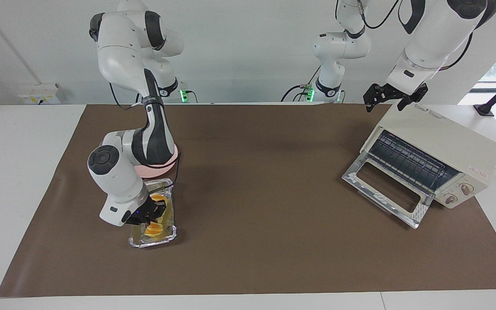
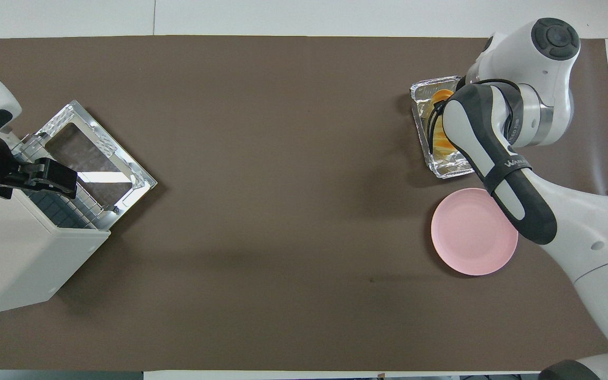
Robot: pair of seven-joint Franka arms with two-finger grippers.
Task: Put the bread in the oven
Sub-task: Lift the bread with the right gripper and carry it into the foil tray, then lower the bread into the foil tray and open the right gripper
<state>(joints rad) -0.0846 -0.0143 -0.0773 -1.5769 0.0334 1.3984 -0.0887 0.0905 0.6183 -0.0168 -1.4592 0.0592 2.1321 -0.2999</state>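
Right claw [image 1: 156, 212] at bread [image 1: 155, 227] inside foil tray [image 1: 166, 237]

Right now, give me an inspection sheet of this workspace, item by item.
Surface: brown mat on a white table.
Job's things: bread lying in the foil tray; oven at the left arm's end, door down, rack bare.
Clutter: pink plate beside the tray, nearer the robots.
Grippers: right pincer down in the tray at the bread, grip unclear; left pincer open, waiting over the oven's top.
Cables: black leads at the arm bases.
Surroundings: white wall, wall socket.
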